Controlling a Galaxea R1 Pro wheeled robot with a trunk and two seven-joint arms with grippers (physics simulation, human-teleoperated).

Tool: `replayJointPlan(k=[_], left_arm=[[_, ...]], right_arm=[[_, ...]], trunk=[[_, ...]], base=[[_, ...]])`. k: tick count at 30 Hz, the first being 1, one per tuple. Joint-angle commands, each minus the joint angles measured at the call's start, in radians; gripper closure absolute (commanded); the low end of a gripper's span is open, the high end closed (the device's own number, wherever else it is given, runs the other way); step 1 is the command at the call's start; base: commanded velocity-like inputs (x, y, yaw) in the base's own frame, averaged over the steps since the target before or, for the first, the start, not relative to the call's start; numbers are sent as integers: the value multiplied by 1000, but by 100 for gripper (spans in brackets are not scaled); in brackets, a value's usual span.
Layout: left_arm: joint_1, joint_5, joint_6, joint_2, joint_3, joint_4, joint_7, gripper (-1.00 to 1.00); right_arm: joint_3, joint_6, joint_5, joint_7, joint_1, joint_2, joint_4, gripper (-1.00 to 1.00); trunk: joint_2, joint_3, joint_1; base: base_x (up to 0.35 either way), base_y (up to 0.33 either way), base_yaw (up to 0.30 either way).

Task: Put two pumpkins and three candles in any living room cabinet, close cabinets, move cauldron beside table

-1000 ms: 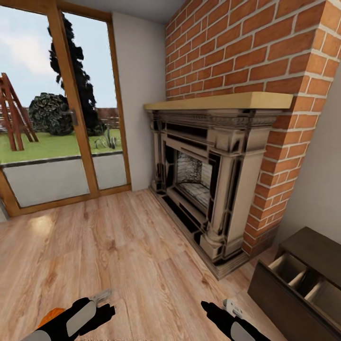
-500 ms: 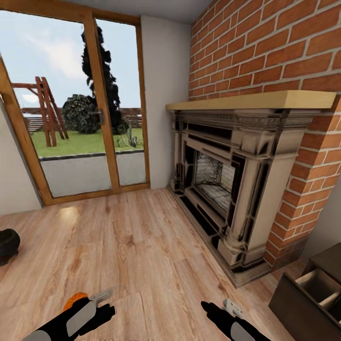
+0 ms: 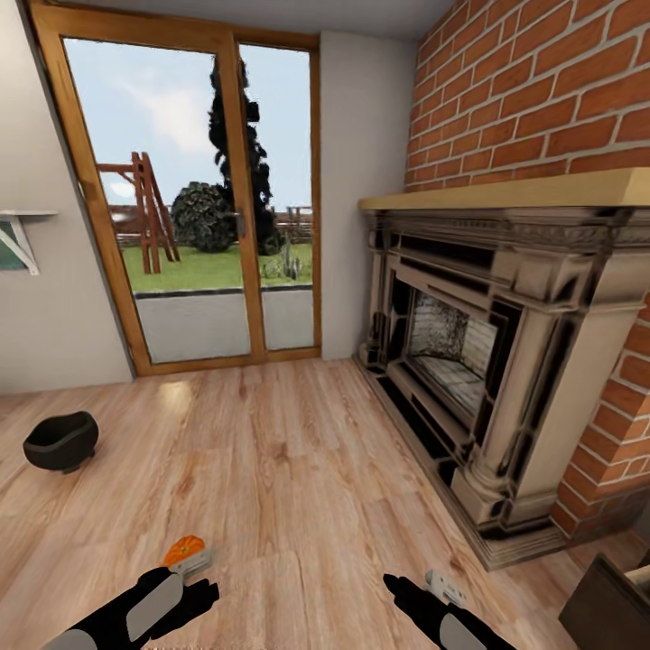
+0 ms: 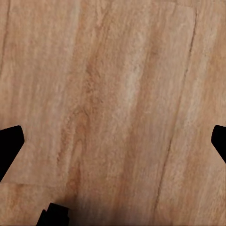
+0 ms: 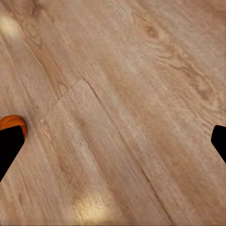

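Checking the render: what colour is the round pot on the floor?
Matte black cauldron, clearest in the head view.

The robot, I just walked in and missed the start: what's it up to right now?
It is rolling around the living room with nothing held. Both hands, left and right, are open over the bare wood floor. A pumpkin lies on the floor just ahead of the left hand, and the cauldron sits on the floor near the glass door.

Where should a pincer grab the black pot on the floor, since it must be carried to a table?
Probably the rim of the pot, from above: its wide mouth faces up and slightly toward the camera, leaving a thin edge to pinch, while the bulging sides look too broad. No handle is visible.
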Motion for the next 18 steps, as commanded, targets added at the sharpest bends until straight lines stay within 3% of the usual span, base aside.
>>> replayJointPlan(k=[1, 13, 18], left_arm=[[-1, 8, 0, 1, -6, -2, 7, -100], [-1, 8, -1, 5, -4, -2, 7, -100], [-1, 8, -6, 5, -5, -2, 7, -100]], right_arm=[[4, 2, -6, 1, -1, -1, -1, -100], [4, 2, -6, 1, 0, -1, -1, -100], [4, 2, -6, 2, 0, -1, -1, -100]], trunk=[[-1, -1, 0], [-1, -1, 0], [-1, -1, 0]], base=[[0, 0, 283], [4, 0, 283], [166, 63, 283]])
